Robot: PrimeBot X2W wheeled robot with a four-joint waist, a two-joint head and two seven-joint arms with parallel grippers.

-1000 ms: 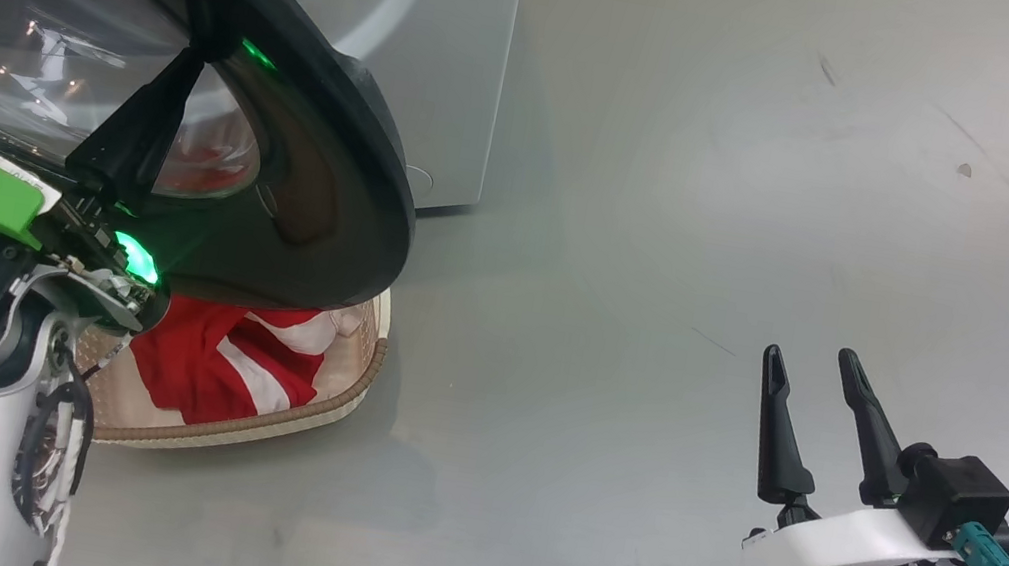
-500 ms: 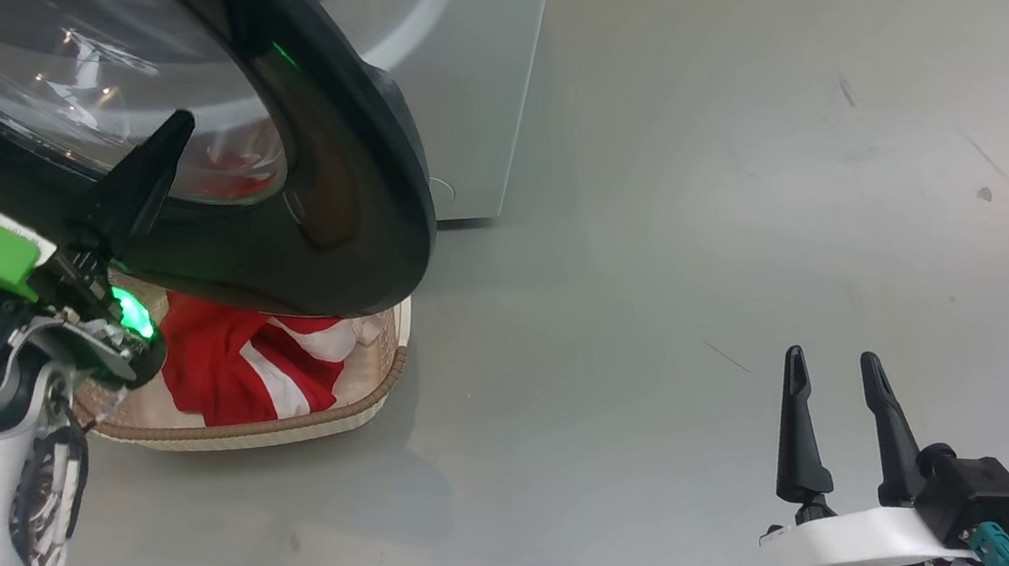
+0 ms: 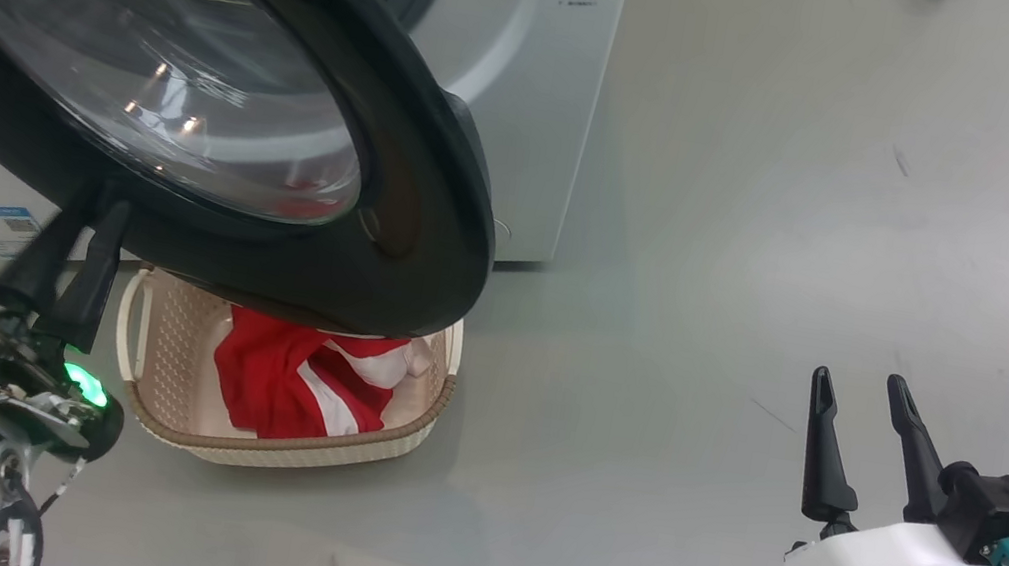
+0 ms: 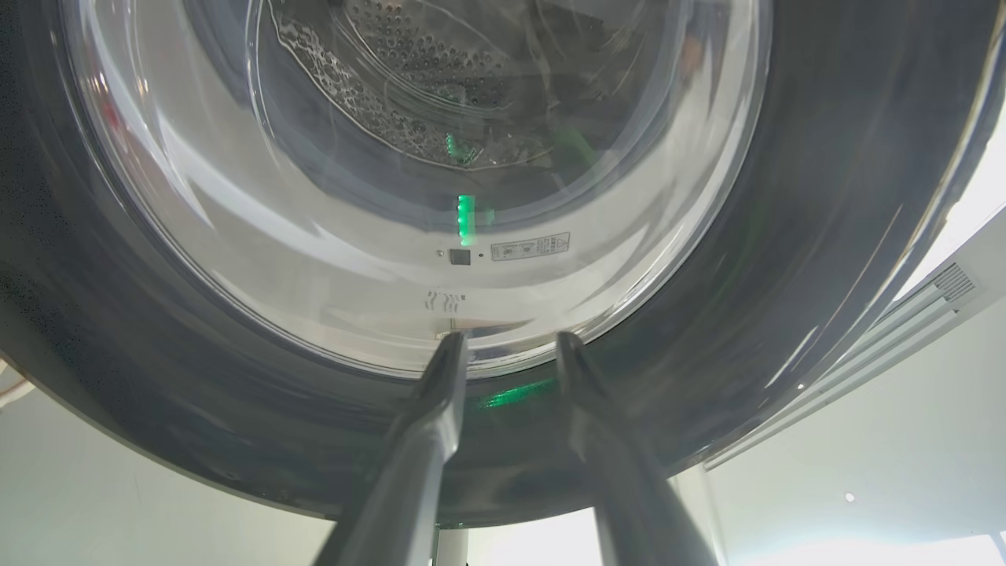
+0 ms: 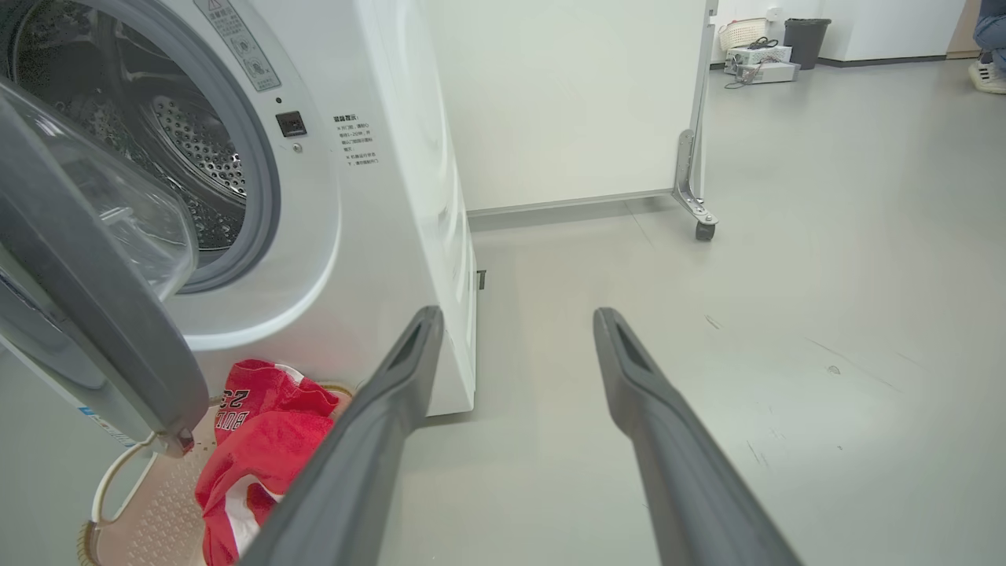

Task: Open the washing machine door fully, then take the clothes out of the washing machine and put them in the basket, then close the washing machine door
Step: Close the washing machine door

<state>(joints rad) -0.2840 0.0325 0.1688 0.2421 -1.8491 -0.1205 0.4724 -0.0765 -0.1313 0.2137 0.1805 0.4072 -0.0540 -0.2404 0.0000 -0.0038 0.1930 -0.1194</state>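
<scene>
Head view: glossy black-ringed glass door (image 3: 194, 72), perforated cream basket (image 3: 170, 352)

Black print on the red clothes (image 5: 267, 440), labels on the washing machine (image 5: 393, 181) illegible

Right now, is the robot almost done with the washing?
Nearly. Done: the red clothes lie in the basket, and what shows of the drum looks empty. In hand: the left tool, fingers slightly apart, points up at the black ring of the washing machine door. Left: that door hangs partly open and needs shutting. The right tool hovers open over the floor.
</scene>
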